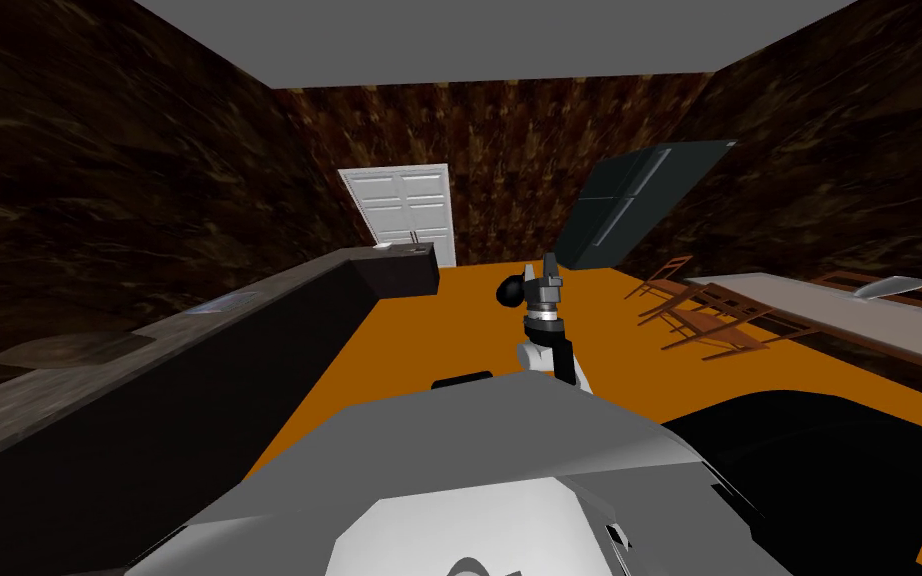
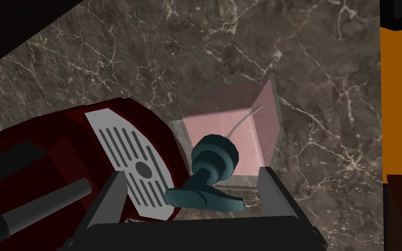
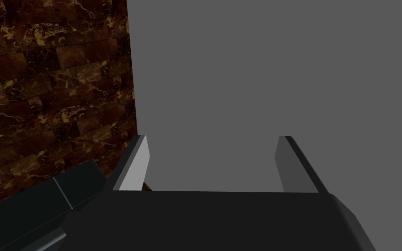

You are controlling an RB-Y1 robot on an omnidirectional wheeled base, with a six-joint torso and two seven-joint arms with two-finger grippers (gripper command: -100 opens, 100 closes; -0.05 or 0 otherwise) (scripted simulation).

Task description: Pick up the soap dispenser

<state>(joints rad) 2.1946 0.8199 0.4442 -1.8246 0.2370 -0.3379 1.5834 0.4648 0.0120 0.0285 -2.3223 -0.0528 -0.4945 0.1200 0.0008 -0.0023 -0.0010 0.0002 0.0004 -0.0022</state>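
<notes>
1. Soap dispenser [image 2: 235, 130]: square, clear-walled body with pink fill and a thin tube inside. The dark teal pump head [image 2: 213, 159] has its spout turned toward the worktop's floor-side edge. It stands on the brown marbled worktop [image 2: 326, 78], set back from the worktop edge that borders the orange floor [image 2: 400, 109].

2. Dark red appliance [image 2: 60, 148] with a grey slotted plate [image 2: 130, 161]: on the same worktop, just beside the dispenser on the side away from the floor-side edge. Whether the two touch cannot be told.

3. Left gripper [image 2: 192, 172]: over the dispenser, looking down on it. The fingers [image 2: 115, 196] are spread. One is in front of the slotted plate and the other is by the dispenser body's opposite wall. The pump head lies between them, apart from both. Contact with the clear body cannot be told.

4. Right gripper [image 1: 549, 265]: raised and pointing upward over the orange floor, in the middle of the head view and well apart from the worktop. Its fingers [image 3: 134, 170] are spread.

5. Room fittings, head view:
   - white door [image 1: 404, 205] at the far wall
   - dark fridge [image 1: 629, 205] beside the door
   - wooden chairs [image 1: 709, 315] on the robot's right
   - pale table [image 1: 849, 315] on the robot's right
</notes>
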